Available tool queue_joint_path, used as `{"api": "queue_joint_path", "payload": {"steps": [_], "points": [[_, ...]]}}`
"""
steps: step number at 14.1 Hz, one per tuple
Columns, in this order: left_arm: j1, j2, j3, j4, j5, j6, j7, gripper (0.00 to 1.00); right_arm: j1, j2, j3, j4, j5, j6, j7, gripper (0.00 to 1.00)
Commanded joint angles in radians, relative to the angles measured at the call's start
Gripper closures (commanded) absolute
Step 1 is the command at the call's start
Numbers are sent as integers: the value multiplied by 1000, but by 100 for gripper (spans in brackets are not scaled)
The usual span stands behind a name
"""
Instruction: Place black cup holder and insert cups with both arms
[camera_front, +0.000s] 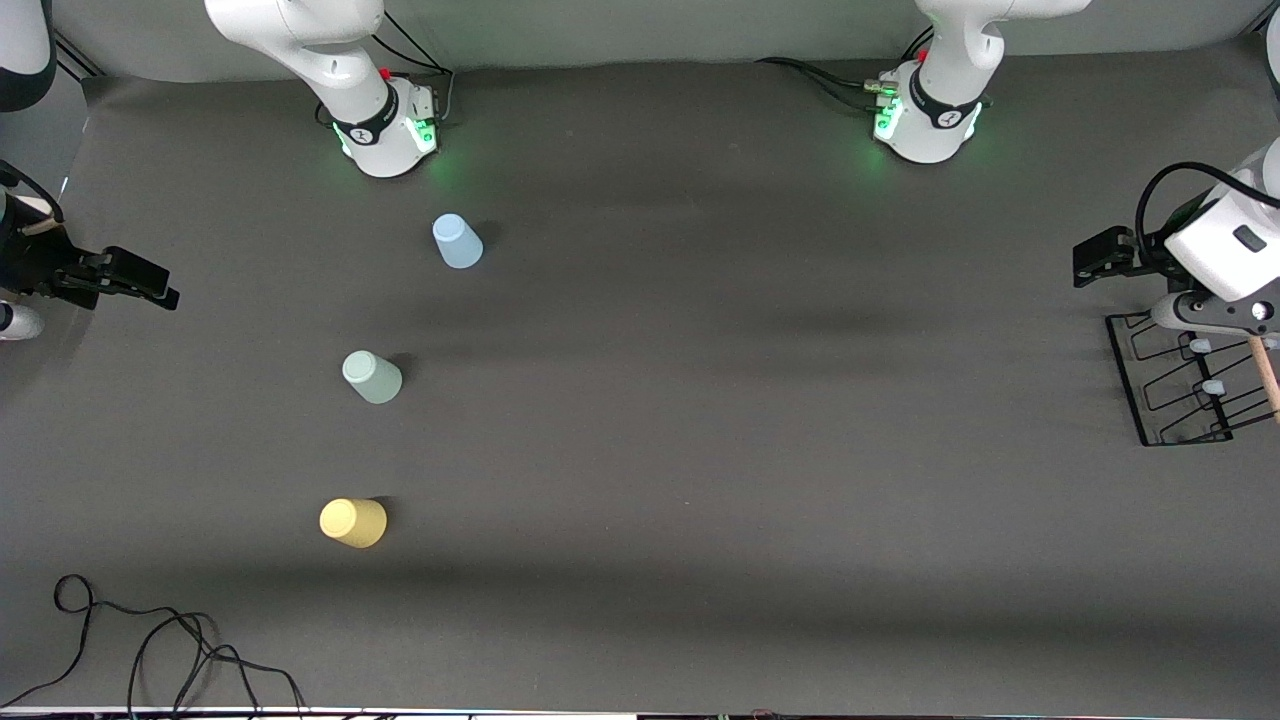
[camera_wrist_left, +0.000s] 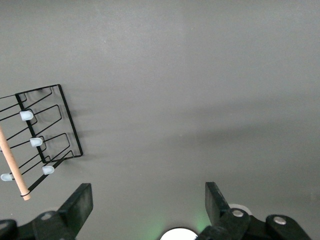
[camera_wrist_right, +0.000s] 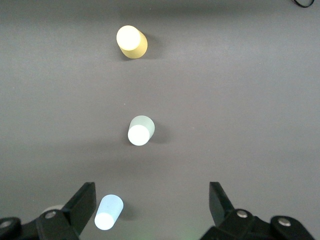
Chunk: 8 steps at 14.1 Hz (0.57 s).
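Standing at the left arm's end of the table, the black cup holder rests on its rectangular wire base, with its wooden rod handle on top and the pale-tipped pegs pointing outward. It is at the very edge of the workspace, so I judge it must first be carried toward the middle before any cup can go on a peg.

The left gripper hangs just beside the holder, over the table, and holds nothing. In the left wrist view its fingers are spread wide, with only grey table between them; the holder lies off to one side, not under the jaws. This suggests the arm is lined up to approach the handle, not yet to grasp it.

The three cups stand upside down in a loose line at the right arm's end: the light blue cup nearest the bases, the sage green cup in the middle, the yellow cup nearest the front camera. They are well apart, which leaves room for a gripper around each.

The right gripper waits over the table's edge, its fingers also wide and empty.
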Motion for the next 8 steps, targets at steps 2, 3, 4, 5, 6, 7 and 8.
{"api": "queue_joint_path", "payload": {"steps": [2,3,4,5,6,7,8], "points": [[-12,-11,16,-13,-11,10,13,0,8,-7,-6,-1,-11,9,-17,0],[-12,-11,16,-13,-11,9,13,0,8,-6,-6,-1,-8,9,-18,0],[-12,-11,16,-13,-11,10,13,0,8,-2,-4,0,-8,9,-17,0],[-12,-11,16,-13,-11,12,13,0,8,-7,-4,-1,-8,9,-21,0],[-12,-11,16,-13,-11,12,13,0,8,-6,-2,-1,-8,8,-23,0],[-12,-11,16,-13,-11,12,13,0,8,-7,-2,-4,-8,8,-24,0],[-12,-11,16,-13,-11,12,13,0,10,-9,-2,-3,-8,8,-24,0]]}}
